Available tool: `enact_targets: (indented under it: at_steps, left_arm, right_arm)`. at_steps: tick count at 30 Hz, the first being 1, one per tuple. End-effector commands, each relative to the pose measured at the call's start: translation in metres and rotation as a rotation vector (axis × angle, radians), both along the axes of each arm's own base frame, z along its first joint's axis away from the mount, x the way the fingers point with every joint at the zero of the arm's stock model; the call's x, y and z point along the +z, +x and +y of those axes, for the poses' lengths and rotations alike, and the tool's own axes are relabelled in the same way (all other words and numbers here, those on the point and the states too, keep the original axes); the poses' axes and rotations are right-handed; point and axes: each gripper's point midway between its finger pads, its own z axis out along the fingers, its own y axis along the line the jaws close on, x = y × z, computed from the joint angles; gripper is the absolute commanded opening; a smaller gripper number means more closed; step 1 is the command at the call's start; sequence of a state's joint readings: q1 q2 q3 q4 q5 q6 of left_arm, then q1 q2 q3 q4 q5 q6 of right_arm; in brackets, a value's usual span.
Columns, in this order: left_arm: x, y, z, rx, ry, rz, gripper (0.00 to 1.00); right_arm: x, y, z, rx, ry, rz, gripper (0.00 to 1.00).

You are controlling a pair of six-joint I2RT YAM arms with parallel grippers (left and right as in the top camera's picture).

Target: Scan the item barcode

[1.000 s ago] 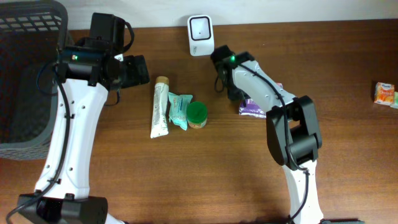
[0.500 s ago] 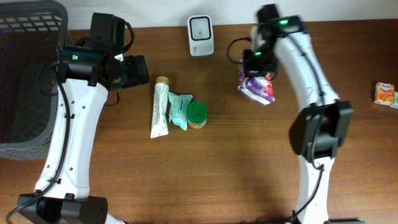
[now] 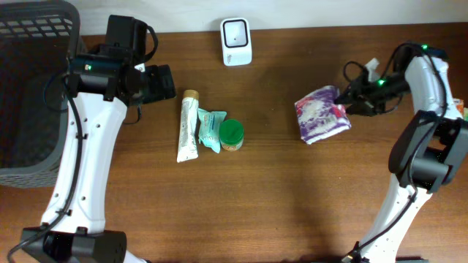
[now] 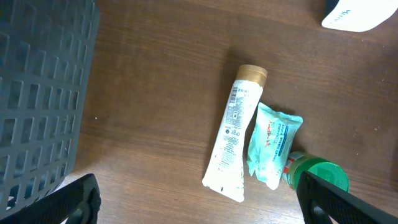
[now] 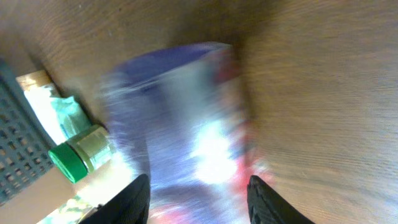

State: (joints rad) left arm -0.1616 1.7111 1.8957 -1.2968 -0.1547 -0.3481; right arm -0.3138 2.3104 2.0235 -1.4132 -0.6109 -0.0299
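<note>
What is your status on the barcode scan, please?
Left pincer open, empty. Right pincer at purple pouch, grip unclear. Pouch right of scanner, nothing between.

Wooden table [image 3: 278, 190]; tube [image 3: 188, 126], packet [image 3: 210, 128], jar [image 3: 232, 134], scanner [image 3: 236, 42]

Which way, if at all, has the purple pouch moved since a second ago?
Yes. The purple pouch has shifted right, farther from the white scanner.
</note>
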Motion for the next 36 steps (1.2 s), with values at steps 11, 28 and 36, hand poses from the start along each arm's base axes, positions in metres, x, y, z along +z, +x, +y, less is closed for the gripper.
enact_targets:
  at_steps: [11, 28, 36]
  left_arm:
    - [0.0, 0.0, 0.0, -0.003, 0.009, 0.001, 0.99]
    - [0.0, 0.0, 0.0, -0.003, 0.009, 0.0, 0.99]
    - [0.0, 0.0, 0.0, -0.003, 0.009, 0.0, 0.99]
  right_arm:
    - [0.025, 0.012, -0.041, 0.068, -0.295, -0.066, 0.84]
    - [-0.059, -0.014, -0.005, 0.174, -0.044, -0.022, 0.77]
    - [-0.067, -0.015, 0.001, 0.162, -0.003, -0.037, 0.26]
